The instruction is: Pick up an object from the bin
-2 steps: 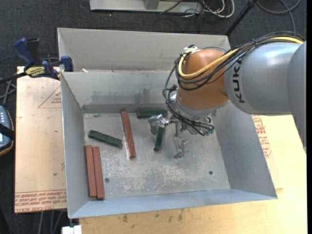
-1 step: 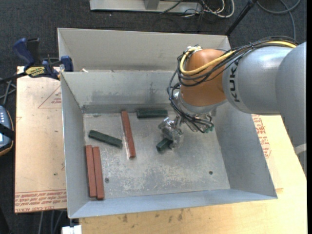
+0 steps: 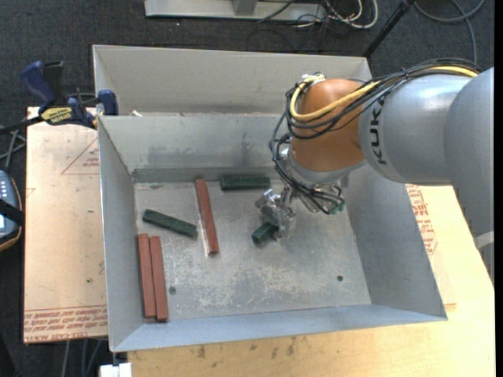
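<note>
Short dark green block (image 3: 264, 233) lies near the middle of the bin (image 3: 118, 210), right at the tip of the pincer (image 3: 275, 213); we cannot tell whether that pincer is spread or pinching it, so we judge the lift not yet done, with a red-brown stick (image 3: 207, 216) lying apart to its left.

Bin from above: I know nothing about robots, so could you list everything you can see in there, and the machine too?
paired brown sticks: 2, reddish brown, side by side near the left wall, towards the front.
single brown stick: 1, reddish brown, left of the middle.
slanted green bar: 1, dark green, between the brown sticks.
back green bar: 1, dark green, at the foot of the back wall.
short green piece: 1, dark green, mid-floor.
bin: 1, grey metal.
arm: 1, silver with orange cover and cables, from the right.
gripper: 1, metal, low over the short green piece.
</note>
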You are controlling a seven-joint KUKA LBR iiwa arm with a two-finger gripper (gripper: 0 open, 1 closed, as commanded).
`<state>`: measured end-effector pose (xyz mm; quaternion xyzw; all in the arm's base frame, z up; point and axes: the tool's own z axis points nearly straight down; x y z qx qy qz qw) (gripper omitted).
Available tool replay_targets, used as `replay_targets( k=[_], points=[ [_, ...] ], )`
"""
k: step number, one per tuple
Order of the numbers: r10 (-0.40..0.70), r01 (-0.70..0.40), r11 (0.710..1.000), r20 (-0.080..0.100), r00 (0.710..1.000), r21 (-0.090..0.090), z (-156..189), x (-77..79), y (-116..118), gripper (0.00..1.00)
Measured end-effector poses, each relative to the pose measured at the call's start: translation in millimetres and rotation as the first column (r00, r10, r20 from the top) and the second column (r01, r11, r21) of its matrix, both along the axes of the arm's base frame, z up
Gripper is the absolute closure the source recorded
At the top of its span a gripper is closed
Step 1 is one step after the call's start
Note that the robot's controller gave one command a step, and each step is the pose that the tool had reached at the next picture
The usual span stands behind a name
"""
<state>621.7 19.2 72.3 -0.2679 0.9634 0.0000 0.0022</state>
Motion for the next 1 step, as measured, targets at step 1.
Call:
replay_targets(
  k=[1],
  points=[
    [0.02, -0.02, 1.0, 0.001, 1.0, 0.001, 145.3, 19.4, -5.6, 1.0]
  ],
)
